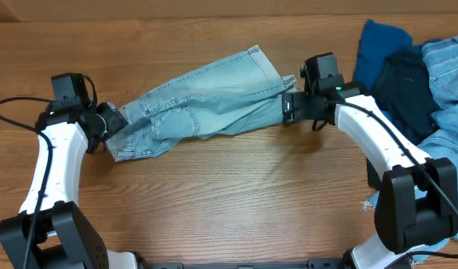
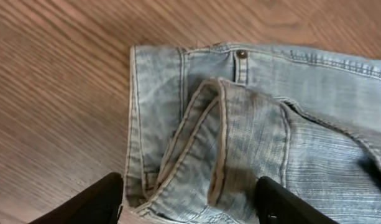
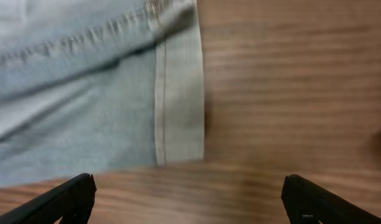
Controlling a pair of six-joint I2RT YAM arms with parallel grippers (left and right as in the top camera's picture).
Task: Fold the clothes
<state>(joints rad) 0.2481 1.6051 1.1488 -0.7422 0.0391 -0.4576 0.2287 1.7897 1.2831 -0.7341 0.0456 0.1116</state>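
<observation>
The pale light-wash jeans lie rumpled across the middle of the table, waistband at the left and leg hems at the right. My left gripper is open at the waistband. In the left wrist view its fingers straddle a bunched fold of the waistband under a rivet button. My right gripper is open at the leg end. In the right wrist view its fingers are spread wide over bare wood, with the leg hem just ahead of them and not touched.
A pile of other clothes sits at the right edge: a royal blue garment, a dark navy one and light denim. The table is brown wood. The arm bases stand at the front corners.
</observation>
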